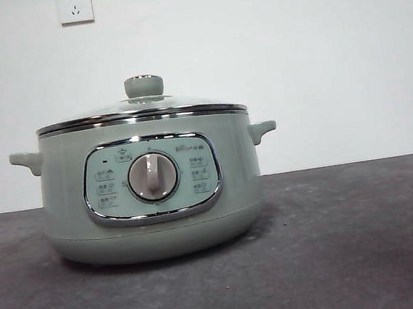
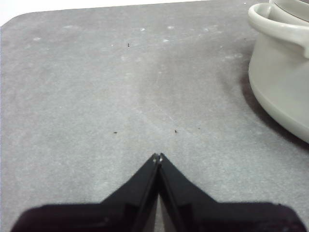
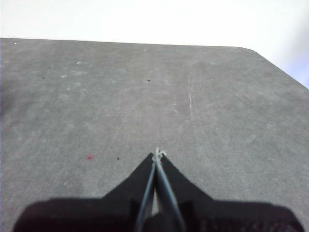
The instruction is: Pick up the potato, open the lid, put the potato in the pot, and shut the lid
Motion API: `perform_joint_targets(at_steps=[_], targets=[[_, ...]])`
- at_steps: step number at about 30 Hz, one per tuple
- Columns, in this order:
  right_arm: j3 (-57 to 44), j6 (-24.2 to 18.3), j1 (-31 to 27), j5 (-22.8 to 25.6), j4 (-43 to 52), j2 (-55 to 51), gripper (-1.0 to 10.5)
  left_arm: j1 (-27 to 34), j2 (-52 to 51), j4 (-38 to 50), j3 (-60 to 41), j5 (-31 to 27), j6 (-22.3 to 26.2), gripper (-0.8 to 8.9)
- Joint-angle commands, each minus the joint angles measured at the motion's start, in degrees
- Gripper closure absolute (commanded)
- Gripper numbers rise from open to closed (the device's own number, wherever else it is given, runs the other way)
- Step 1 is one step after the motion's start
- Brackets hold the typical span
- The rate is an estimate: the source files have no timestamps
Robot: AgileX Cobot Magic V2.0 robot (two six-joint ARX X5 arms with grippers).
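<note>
The pale sage-green pot [image 1: 150, 189] stands left of the middle of the dark table in the front view, its dial and control panel facing the camera. The glass lid [image 1: 142, 110] with its green knob sits shut on the pot. The potato is not in view in any frame. My left gripper [image 2: 158, 157] is shut and empty above bare table, with the pot's side and one handle [image 2: 280, 58] off to one side. My right gripper [image 3: 158, 153] is shut and empty above bare table, with no object near it. Neither arm shows in the front view.
The grey table [image 1: 357, 241] runs to a white wall with two sockets [image 1: 75, 5] high up. The table's rounded far corner shows in the right wrist view [image 3: 251, 50] and in the left wrist view [image 2: 19, 21].
</note>
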Motion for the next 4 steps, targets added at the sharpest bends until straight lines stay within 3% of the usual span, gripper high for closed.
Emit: perform_joint_targets(at_steps=[1, 4], targets=[[-0.6, -0.2, -0.1, 0.0, 0.4, -0.1, 9.5, 0.1, 0.0, 0.4, -0.6, 0.0, -0.3, 8.16], [-0.6, -0.2, -0.1, 0.0, 0.4, -0.1, 9.5, 0.1, 0.0, 0.4, -0.6, 0.0, -0.3, 8.16]])
